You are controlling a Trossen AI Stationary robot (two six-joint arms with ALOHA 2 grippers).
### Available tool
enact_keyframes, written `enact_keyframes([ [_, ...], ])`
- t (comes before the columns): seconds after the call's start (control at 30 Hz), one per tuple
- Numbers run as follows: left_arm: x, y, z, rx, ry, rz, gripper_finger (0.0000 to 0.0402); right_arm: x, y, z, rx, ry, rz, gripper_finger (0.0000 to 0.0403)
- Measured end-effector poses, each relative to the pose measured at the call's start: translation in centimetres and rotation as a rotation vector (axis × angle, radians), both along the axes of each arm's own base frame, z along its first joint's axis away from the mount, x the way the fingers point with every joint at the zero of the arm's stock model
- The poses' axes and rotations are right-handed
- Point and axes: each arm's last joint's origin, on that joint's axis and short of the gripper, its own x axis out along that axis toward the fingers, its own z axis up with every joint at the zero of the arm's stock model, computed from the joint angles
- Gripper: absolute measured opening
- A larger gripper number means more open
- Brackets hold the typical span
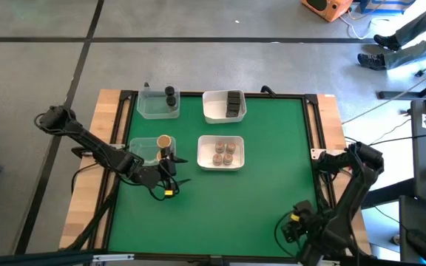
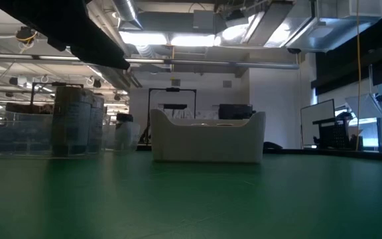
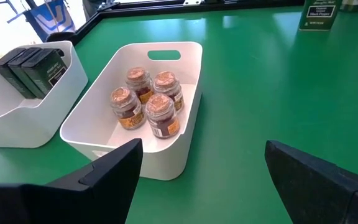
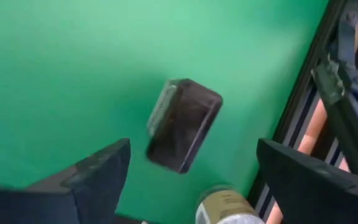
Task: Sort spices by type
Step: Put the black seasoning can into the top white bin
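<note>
Right claw (image 4: 191, 180), fingers apart, hovered over a dark boxy tin (image 4: 182, 124) lying on the green worktop (image 4: 73, 68) at five o'clock; seemingly rigid and light, best pinched across its flat sides.

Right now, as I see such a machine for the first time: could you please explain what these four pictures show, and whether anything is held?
Two dark robot arms work at a green table. One picture looks down from above, one looks level across the table, and two come from cameras on the wrists. Two white trays hold brownish jars and dark grey tins. One clear tub holds black cylinders, another two tan-topped jars. The left gripper is open and empty, facing the trays. The right gripper, near the table's edge, is open over a loose tin beside another tan-topped jar. Nothing is held.
</note>
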Motion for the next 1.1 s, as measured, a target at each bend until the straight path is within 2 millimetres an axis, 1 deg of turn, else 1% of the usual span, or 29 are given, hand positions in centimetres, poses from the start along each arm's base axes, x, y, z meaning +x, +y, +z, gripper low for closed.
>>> enact_keyframes([
  [0.13,0.0,0.0,0.0,0.0,0.0,0.0,0.0322,-0.1,-0.1,-2.5,0.026,0.009,-0.025,0.0342],
  [0.3,0.0,0.0,0.0,0.001,0.0,0.0,0.0322,-0.2,-0.3,-4.7,0.063,-0.001,-0.025,0.0308],
  [0.4,0.0,0.0,0.0,0.004,0.001,-0.002,0.0322,-0.3,-0.4,-5.2,0.063,0.003,-0.022,0.0267],
  [0.6,0.0,0.0,0.0,-0.019,-0.01,0.008,0.0322,-0.2,-0.5,-5.3,0.048,-0.01,0.066,0.0156],
  [0.67,0.0,0.0,0.0,-0.013,-0.008,0.005,0.0322,0.0,-0.7,-5.3,0.045,-0.012,0.12,0.0126],
  [0.8,0.0,0.0,0.1,0.007,-0.003,-0.005,0.0322,0.9,-1.2,-5.3,0.025,-0.028,0.233,0.0125],
  [0.93,0.1,0.0,0.9,-0.004,-0.029,-0.003,0.0322,2.6,-2.3,-5.2,-0.039,-0.074,0.343,0.0125],
  [1.03,-0.1,0.1,1.5,0.016,-0.041,-0.015,0.0322,4.4,-3.7,-5.1,-0.092,-0.094,0.421,0.0125],
  [1.1,-0.3,0.2,1.9,0.026,-0.048,-0.023,0.0322,5.6,-4.9,-4.8,-0.126,-0.105,0.467,0.0126],
])
